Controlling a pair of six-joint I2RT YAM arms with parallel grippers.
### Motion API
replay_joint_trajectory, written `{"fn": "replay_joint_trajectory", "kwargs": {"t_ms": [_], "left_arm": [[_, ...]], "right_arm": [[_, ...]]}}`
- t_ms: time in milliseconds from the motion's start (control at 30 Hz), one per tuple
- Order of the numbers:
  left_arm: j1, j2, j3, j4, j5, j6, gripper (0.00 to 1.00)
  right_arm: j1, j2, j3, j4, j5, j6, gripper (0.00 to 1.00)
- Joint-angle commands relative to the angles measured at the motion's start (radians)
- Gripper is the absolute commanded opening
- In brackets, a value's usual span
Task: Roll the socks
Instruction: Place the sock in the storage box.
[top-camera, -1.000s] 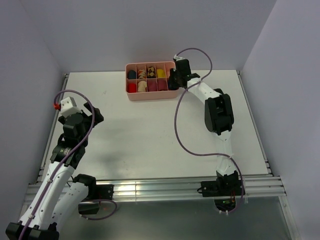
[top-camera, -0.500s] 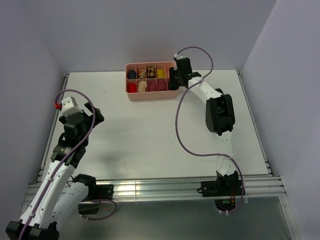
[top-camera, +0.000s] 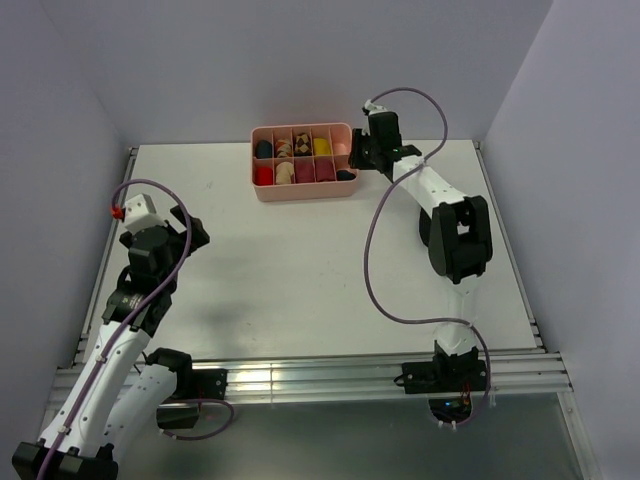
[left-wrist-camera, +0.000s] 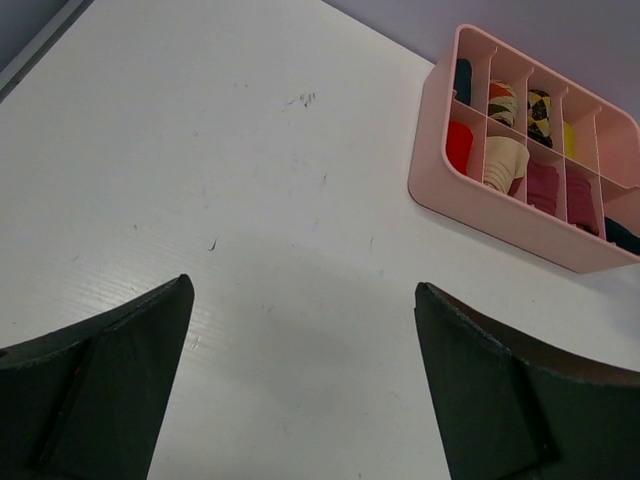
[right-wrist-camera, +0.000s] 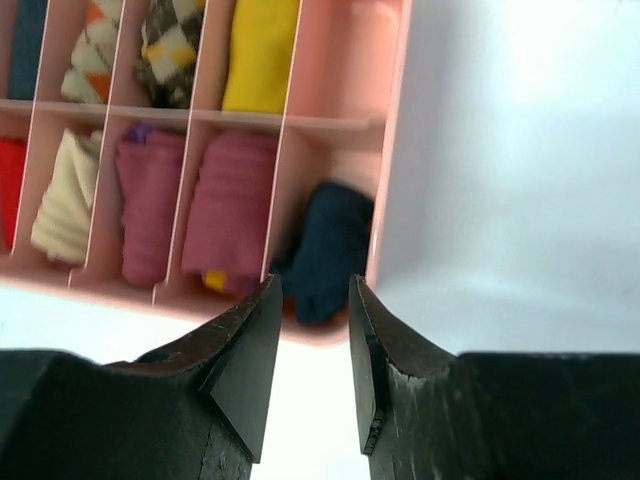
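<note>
A dark rolled sock (right-wrist-camera: 335, 240) lies in the near right compartment of the pink tray (right-wrist-camera: 390, 150); it also shows in the top view (top-camera: 345, 175). Next to it lies a maroon roll with a yellow spot (right-wrist-camera: 228, 215). My right gripper (right-wrist-camera: 312, 282) hovers just above and in front of the dark sock, with its jaws a narrow gap apart and nothing between them. In the top view it (top-camera: 362, 160) is at the tray's right end. My left gripper (left-wrist-camera: 302, 285) is wide open and empty over bare table at the left (top-camera: 190, 228).
The pink tray (top-camera: 300, 194) stands at the back middle of the white table, and several other rolled socks fill its compartments: red, cream, yellow, patterned. It shows at the upper right of the left wrist view (left-wrist-camera: 500, 228). Grey walls enclose the table.
My right gripper has drawn back from over the tray's right end and moved right; its arm has swung right. The left arm has not moved.
</note>
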Motion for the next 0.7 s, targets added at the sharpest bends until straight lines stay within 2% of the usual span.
{"fn": "replay_joint_trajectory", "kwargs": {"t_ms": [0, 200, 267, 400, 667], "left_arm": [[0.002, -0.014, -0.007, 0.033, 0.008, 0.005, 0.97], [0.002, -0.007, -0.01, 0.043, 0.016, 0.0, 0.97], [0.002, -0.002, -0.01, 0.043, 0.014, -0.002, 0.97], [0.002, 0.0, -0.01, 0.04, 0.017, -0.003, 0.97], [0.0, 0.004, -0.011, 0.029, 0.029, -0.014, 0.97]], "right_arm": [[-0.063, -0.106, -0.087, 0.077, -0.08, 0.054, 0.41], [-0.076, -0.089, -0.014, -0.026, -0.216, 0.079, 0.4], [-0.073, -0.073, -0.01, -0.032, -0.222, 0.093, 0.36], [-0.067, -0.038, 0.006, -0.023, -0.243, 0.1, 0.22], [-0.041, 0.084, 0.15, -0.084, -0.242, 0.082, 0.19]]}}
